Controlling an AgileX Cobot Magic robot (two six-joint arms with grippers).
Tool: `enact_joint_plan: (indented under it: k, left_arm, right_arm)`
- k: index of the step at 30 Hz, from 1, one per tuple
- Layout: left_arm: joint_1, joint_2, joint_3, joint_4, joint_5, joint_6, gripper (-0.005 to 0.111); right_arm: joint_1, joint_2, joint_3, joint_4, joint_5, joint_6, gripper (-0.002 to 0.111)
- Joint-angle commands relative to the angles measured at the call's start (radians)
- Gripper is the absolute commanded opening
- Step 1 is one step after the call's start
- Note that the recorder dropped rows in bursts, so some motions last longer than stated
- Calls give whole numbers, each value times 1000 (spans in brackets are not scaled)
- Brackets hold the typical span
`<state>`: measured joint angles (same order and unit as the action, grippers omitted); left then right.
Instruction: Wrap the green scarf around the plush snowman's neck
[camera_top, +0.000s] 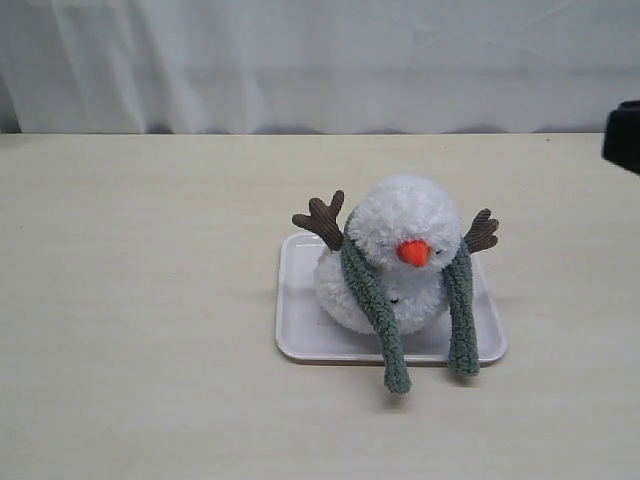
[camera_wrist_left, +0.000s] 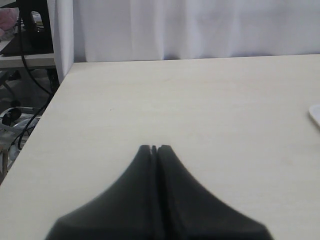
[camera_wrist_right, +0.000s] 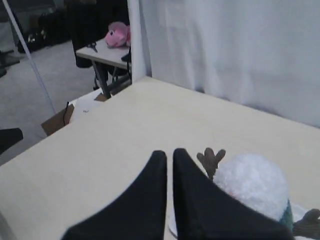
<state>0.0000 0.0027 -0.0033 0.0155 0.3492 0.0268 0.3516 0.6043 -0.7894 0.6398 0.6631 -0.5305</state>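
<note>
The plush snowman (camera_top: 400, 225) sits on a white tray (camera_top: 295, 330), leaning forward with its orange nose toward the camera. The green scarf (camera_top: 372, 300) lies around the back of its neck, and both ends hang down in front past the tray's near edge. The neck crease itself is hidden by the head and scarf. My right gripper (camera_wrist_right: 169, 152) is shut and empty, above the table beside the snowman (camera_wrist_right: 252, 182) and its twig arm (camera_wrist_right: 211, 159). Far from the snowman, my left gripper (camera_wrist_left: 154, 148) is shut with nothing in it over bare table.
A black part of the right arm (camera_top: 622, 135) shows at the exterior view's right edge. A white curtain (camera_top: 320, 60) hangs behind the table. The table's side edge (camera_wrist_left: 50, 105) drops to cables and floor. A pink plush (camera_wrist_right: 118, 35) lies on another table.
</note>
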Motion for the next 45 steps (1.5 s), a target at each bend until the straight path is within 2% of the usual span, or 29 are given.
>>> enact_joint_plan:
  k: [1,12,16,22,45]
  left_arm:
    - [0,-3,3,-1,-13,-2,0]
    - [0,-3,3,-1,-13,-2,0]
    - [0,-3,3,-1,-13,-2,0]
    - [0,-3,3,-1,-6,-2,0]
    - [0,-3,3,-1,-6,-2,0]
  right_arm:
    - [0,-130,5,-9,5,-5,4]
    - [0,-306,20,-104,154,69,4]
    - [0,-389,129,-110,106,73,4]
    - [0,-514,307,-110,-93,73,4]
    - [0,-518,316,-117,-142,74,4]
